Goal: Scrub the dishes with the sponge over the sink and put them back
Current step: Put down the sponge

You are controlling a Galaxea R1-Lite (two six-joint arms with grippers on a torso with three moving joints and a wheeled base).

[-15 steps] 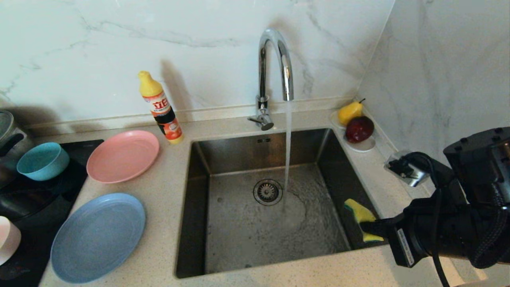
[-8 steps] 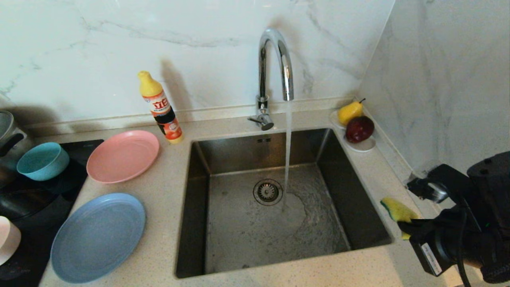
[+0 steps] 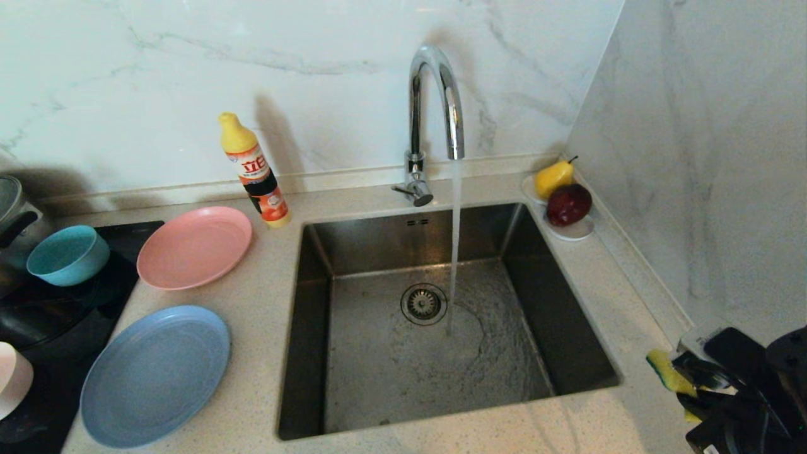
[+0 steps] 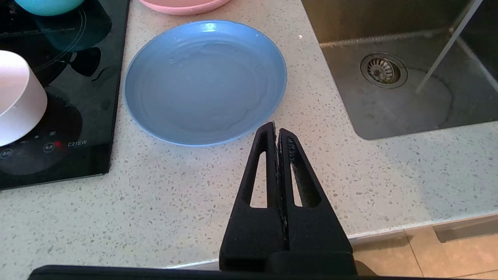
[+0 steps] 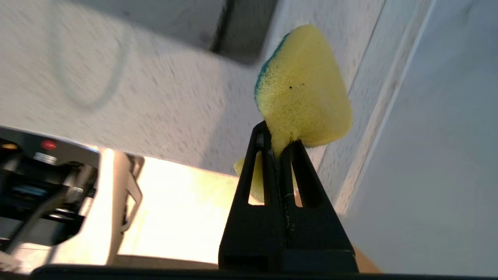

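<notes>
Two claws show, and only the right claw [image 5: 281,140] carries anything: its fingers are clenched on the yellow sponge [image 5: 305,97], pinching one edge so the rest stands out past the tips, a green scouring side along its far edge. In the head view this claw [image 3: 684,378] sits low at the near right corner, above the table [image 3: 265,302], right of the sink [image 3: 567,353] and clear of its rim, with the sponge [image 3: 665,372] poking out leftward.

The left claw [image 4: 277,130] is clenched with nothing between its fingers, hovering over the near edge of the table, its tips just beside the near rim of the grey-blue plate [image 4: 206,81].

Water runs from the tap [image 3: 435,101] into the basin, landing just right of the strainer drain [image 3: 423,303]. Left of the sink lie the grey-blue plate [image 3: 154,375] and, farther back, the salmon-pink plate [image 3: 194,247]. The teal bowl [image 3: 67,254] and pale pink bowl [image 3: 12,378] rest on the black cooktop [image 3: 38,315] at far left.
</notes>
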